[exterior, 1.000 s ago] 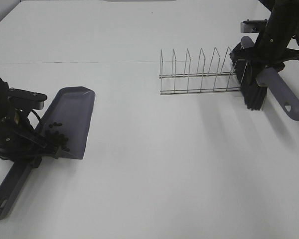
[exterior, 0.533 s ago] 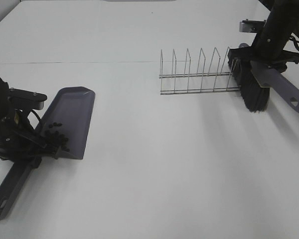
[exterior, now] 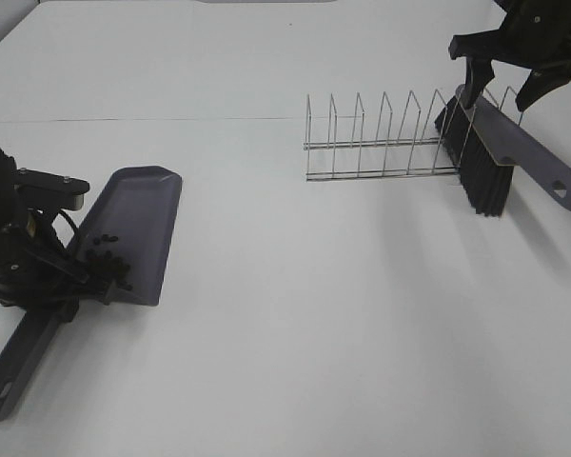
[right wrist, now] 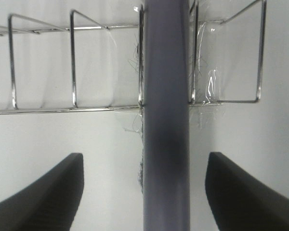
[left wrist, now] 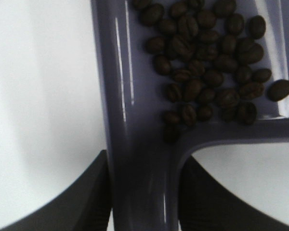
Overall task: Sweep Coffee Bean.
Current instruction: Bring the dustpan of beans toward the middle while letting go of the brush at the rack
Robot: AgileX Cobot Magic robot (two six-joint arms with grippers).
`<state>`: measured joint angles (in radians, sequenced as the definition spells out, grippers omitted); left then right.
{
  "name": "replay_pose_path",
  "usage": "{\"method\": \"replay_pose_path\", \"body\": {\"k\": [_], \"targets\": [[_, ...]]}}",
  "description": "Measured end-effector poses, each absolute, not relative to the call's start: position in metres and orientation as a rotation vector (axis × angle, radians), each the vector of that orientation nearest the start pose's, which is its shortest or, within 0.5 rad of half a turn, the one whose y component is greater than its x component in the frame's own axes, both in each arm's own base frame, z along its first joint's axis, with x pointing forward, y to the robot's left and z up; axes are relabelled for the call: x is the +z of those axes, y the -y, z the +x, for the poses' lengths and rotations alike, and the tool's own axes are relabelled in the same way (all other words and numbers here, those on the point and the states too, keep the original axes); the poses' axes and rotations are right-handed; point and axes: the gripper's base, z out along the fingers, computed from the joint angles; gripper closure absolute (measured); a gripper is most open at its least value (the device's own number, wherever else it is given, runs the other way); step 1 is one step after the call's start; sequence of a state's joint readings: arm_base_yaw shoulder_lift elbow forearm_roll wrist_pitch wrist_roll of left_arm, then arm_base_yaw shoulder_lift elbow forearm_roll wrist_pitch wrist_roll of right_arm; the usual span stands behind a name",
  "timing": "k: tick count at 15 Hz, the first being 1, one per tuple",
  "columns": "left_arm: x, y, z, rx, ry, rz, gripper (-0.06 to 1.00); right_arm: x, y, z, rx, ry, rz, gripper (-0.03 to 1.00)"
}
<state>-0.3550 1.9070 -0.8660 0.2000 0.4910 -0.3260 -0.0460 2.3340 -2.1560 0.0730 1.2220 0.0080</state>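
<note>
Beans [exterior: 108, 262] pile at dustpan [exterior: 143, 224] rear, near its handle.

Counts on the tabletop [exterior: 295, 362]
One dustpan [exterior: 138, 228], one brush [exterior: 500, 157], one wire rack [exterior: 381, 138], several dozen coffee beans [left wrist: 207, 62].

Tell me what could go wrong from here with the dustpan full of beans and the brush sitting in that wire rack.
The coffee beans sit loose near the handle end of the dustpan that the left gripper clamps; tilting it could spill them onto the table. The brush leans in the next-to-last slot of the wire rack, and the open right gripper straddles its handle; it could tip out or drag the rack.
</note>
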Motion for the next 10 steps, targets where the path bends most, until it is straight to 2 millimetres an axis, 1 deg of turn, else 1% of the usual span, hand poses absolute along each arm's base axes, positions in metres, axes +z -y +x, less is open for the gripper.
{"method": "replay_pose_path", "body": {"k": [4,5,7,10], "targets": [[0.097,0.102,0.29,0.066,-2.985,0.308,0.62,0.254,0.016,0.486,0.091,-2.797,0.094,0.35],[0.098,0.108,0.291,0.062,-2.979,0.335,0.62,0.27,0.016,0.48,0.09,-2.773,0.092,0.35],[0.099,0.122,0.293,0.049,-2.966,0.381,0.62,0.291,0.015,0.465,0.089,-2.75,0.09,0.35],[0.101,0.132,0.299,0.025,-2.952,0.387,0.62,0.31,0.014,0.44,0.089,-2.746,0.09,0.35]]}}
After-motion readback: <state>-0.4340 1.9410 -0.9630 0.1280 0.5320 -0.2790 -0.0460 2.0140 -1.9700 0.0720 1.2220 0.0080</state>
